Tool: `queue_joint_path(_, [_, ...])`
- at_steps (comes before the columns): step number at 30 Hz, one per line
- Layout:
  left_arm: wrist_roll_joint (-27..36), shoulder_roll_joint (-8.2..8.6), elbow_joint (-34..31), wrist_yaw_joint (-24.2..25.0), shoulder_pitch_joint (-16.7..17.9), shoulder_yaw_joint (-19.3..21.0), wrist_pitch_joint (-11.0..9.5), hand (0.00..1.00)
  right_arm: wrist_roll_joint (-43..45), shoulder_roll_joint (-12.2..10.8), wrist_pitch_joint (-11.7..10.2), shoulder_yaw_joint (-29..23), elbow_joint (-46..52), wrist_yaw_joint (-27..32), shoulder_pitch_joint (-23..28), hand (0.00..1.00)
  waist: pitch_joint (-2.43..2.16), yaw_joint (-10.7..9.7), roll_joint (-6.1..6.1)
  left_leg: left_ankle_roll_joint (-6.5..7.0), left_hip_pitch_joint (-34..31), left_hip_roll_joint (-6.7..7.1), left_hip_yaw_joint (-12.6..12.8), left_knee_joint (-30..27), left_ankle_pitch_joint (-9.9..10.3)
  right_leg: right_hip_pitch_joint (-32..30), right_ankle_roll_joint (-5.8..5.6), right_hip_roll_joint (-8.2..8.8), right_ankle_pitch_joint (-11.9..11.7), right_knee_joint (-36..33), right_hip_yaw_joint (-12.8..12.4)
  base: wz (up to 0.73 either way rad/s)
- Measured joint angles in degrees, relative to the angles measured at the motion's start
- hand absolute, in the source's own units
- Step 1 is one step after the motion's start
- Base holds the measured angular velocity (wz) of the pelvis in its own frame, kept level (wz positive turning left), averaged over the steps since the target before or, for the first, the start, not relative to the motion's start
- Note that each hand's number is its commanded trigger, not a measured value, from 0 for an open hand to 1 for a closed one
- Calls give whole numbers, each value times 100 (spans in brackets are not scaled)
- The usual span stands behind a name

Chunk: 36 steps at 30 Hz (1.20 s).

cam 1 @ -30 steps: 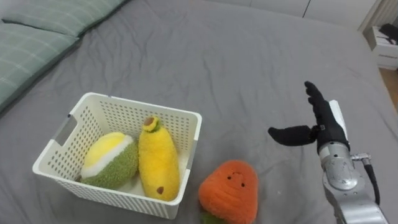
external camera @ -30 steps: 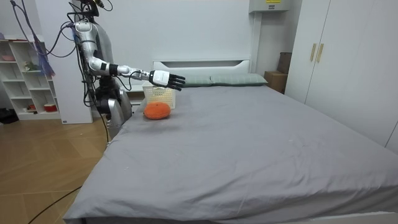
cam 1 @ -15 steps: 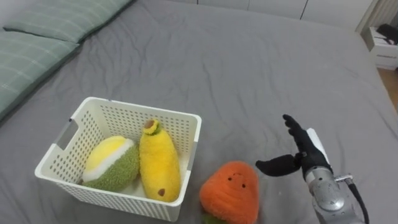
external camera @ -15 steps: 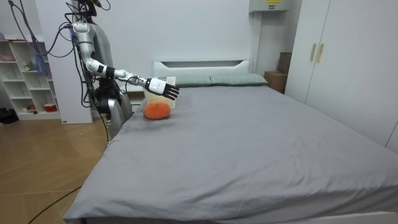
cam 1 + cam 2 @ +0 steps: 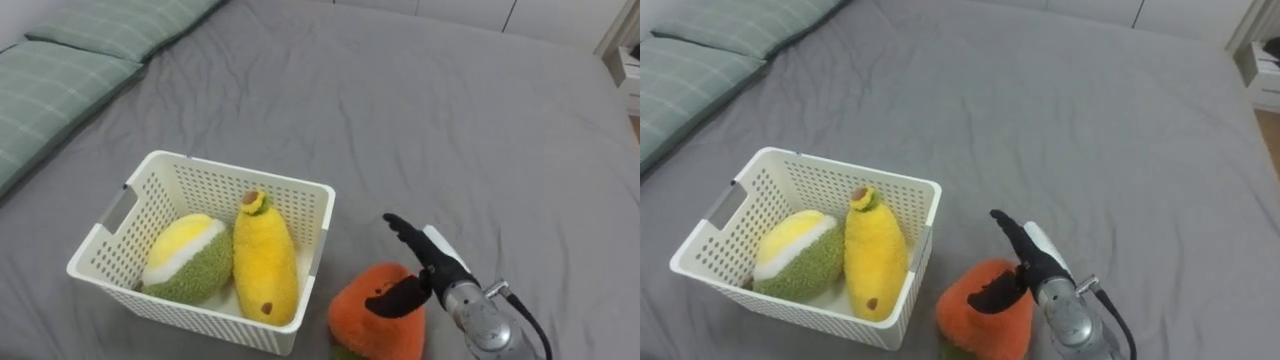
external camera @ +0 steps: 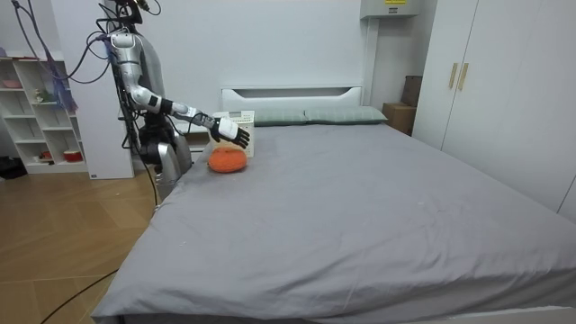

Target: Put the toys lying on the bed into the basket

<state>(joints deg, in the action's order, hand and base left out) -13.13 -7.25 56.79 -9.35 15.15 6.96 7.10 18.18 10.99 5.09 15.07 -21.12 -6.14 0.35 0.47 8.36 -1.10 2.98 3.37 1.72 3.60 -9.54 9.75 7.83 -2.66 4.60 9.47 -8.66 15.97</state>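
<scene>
Right robot hand (image 5: 434, 264) comes in from the near right, low over the bed (image 5: 470, 120). Its fingers are straight and spread apart, clamped on nothing, pointing far-left. The thumb (image 5: 398, 298) hangs down across the top right of the orange plush toy (image 5: 370, 318); cannot tell if it actually presses in.

The orange plush toy sits on the grey bed, outside the basket and just right of its near right corner. It has a small face on the front and a bit of green at its near edge.

The white perforated basket (image 5: 243, 176) is left of the toy, with a handle slot in its left wall. Two toys lie inside, touching each other: a yellow plush (image 5: 263, 266) lengthwise along the right wall with its stem end far, and a round green and yellow plush (image 5: 183, 262) to its left. The basket's right wall stands between them and the orange toy.

Green striped pillows (image 5: 70, 65) are at the far left.

In the room view the robot stands at the bed's side near the white headboard (image 6: 292, 92), arm stretched over the toy (image 6: 227, 159) and basket (image 6: 236, 121). A shelf unit (image 6: 36, 112) stands at the room view's left and a wardrobe (image 6: 490, 99) at its right.
</scene>
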Motion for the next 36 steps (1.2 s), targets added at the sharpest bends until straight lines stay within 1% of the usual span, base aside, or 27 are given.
queue_joint_path(6, [-1,-1,-1,147,22,-45,9,0,32,0,2,0,-8,-149,-1,0,3,15,-54,2,-11,3,-7,-15,4,1,-1,1,0,3,8,0])
queue_joint_path(7, [-2,-1,0,160,14,-45,9,0,53,-1,2,0,-14,-184,-1,11,12,20,-49,2,-16,3,-11,-17,4,0,-1,1,0,4,13,0])
queue_joint_path(8, [-2,-1,0,169,3,-45,9,0,136,-1,2,2,-26,-235,-1,25,14,28,-55,2,-23,3,-16,-19,4,-5,-1,1,0,5,17,0])
queue_joint_path(9, [-3,-1,1,172,2,-46,9,0,187,-2,1,4,-50,-253,-1,46,16,28,-54,2,-26,4,-22,-20,4,-5,-1,1,0,5,26,5])
queue_joint_path(10, [-7,-1,4,179,14,-50,9,0,290,-3,3,7,-114,-283,0,55,17,28,-61,2,-35,8,-37,-26,4,-4,-1,4,1,5,45,6])
queue_joint_path(11, [-16,-5,3,195,1,-76,9,0,458,-3,19,43,-160,-287,0,58,17,21,-70,2,-51,9,-46,-36,4,-9,-1,4,1,5,49,6])
queue_joint_path(13, [-18,-8,6,220,4,-160,10,0,635,-22,36,81,-245,-313,-1,68,12,11,-77,2,-73,11,-59,-53,4,-14,-1,4,0,5,59,4])
queue_joint_path(15, [-23,1,8,223,8,-167,20,0,815,-21,97,159,-316,-332,11,81,12,12,-78,2,-79,10,-64,-65,8,-11,-1,4,0,5,65,2])
queue_joint_path(16, [-37,2,10,223,13,-168,53,0,933,-26,114,170,-314,-340,14,89,13,18,-75,3,-84,10,-68,-75,11,-10,-1,3,1,5,67,0])
queue_joint_path(18, [-61,-1,10,223,12,-168,116,0,1062,-25,126,162,-309,-338,9,100,12,18,-70,4,-84,10,-69,-87,15,-6,-1,3,1,5,64,0])
queue_joint_path(21, [-138,0,10,223,14,-169,165,0,1210,-23,140,160,-310,-355,-17,100,-5,22,-93,3,-80,10,-69,-100,20,8,-2,1,2,12,63,0])
queue_joint_path(23, [-163,0,9,224,15,-169,210,0,1306,-25,209,162,-309,-417,-25,100,-11,34,-104,4,-80,11,-70,-107,21,13,-2,0,2,13,63,0])
queue_joint_path(26, [-277,-2,0,260,-1,-167,261,0,1444,-24,295,163,-308,-506,-28,100,-12,115,-102,5,-76,11,-69,-110,22,14,-3,0,3,16,55,0])
queue_joint_path(30, [-277,-2,0,305,0,-165,290,0,1470,-40,372,165,-298,-581,-30,100,-13,164,-104,5,-79,13,-71,-112,24,27,-5,-2,5,46,55,0])
queue_joint_path(36, [-277,-3,0,383,-1,-163,295,0,1522,-107,382,163,-297,-664,-50,100,-12,170,-104,3,-82,13,-76,-98,33,41,-9,-12,1,87,52,0])
